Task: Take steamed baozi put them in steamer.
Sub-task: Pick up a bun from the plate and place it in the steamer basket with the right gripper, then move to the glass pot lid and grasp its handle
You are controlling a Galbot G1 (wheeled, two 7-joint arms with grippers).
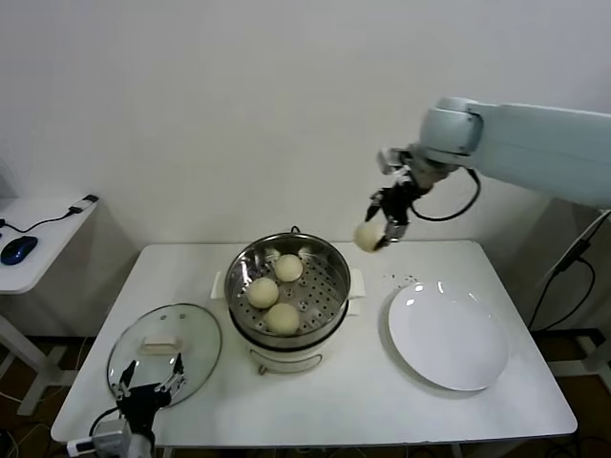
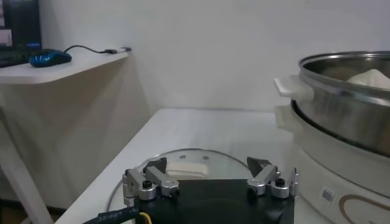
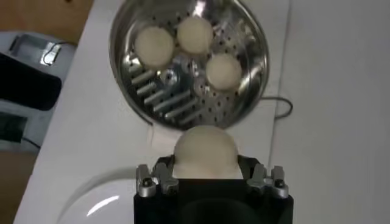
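The steel steamer (image 1: pixel 329 260) stands mid-table with three cream-white baozi (image 1: pixel 263 292) on its perforated tray; they also show in the right wrist view (image 3: pixel 155 47). My right gripper (image 1: pixel 378 233) is shut on a fourth baozi (image 1: pixel 367 237), held in the air above the table just right of the steamer's rim. In the right wrist view that baozi (image 3: pixel 204 151) sits between the fingers (image 3: pixel 161 171), with the steamer (image 3: pixel 122 67) beyond. My left gripper (image 1: pixel 148 389) is open and empty, low at the front left over the glass lid. The steamer's side (image 2: pixel 341 122) shows in the left wrist view.
A round glass lid (image 1: pixel 196 343) lies flat at the front left, also in the left wrist view (image 2: pixel 183 159). An empty white plate (image 1: pixel 447 336) lies right of the steamer. A side desk (image 1: pixel 43 224) with a blue mouse (image 1: pixel 19 249) stands at far left.
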